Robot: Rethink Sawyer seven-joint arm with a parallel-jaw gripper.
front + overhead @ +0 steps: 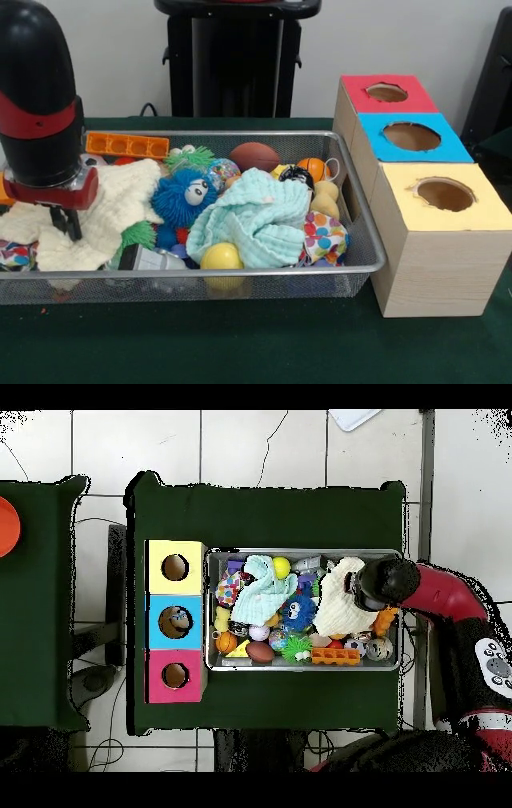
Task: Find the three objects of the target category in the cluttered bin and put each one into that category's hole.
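1. Yellow ball (222, 256) sits against the front wall of the bin (240, 274). It looks smooth, light and hard, likely to roll or slip, so it is best pinched across its middle.
2. Nothing shows which category is wanted, so the three targets cannot be picked out. If balls, others lie further back in the bin: an orange ball (314, 168) and a brown football (254, 156) near the back wall.
3. At the bin's centre a teal cloth (256, 216) is soft and limp and probably hides things. It should be lifted by a bunched fold.
4. Beside it is a blue furry toy (182, 196), squashy and easy to grab.
5. At the bin's left end the gripper (68, 224) hangs over a cream cloth (120, 200). Whether it is spread or closed cannot be told.
6. Just right of the bin stand the yellow box (436, 264), blue box (448, 148) and red box (360, 100), each with a hole on top.
7. No writing or brand can be read.
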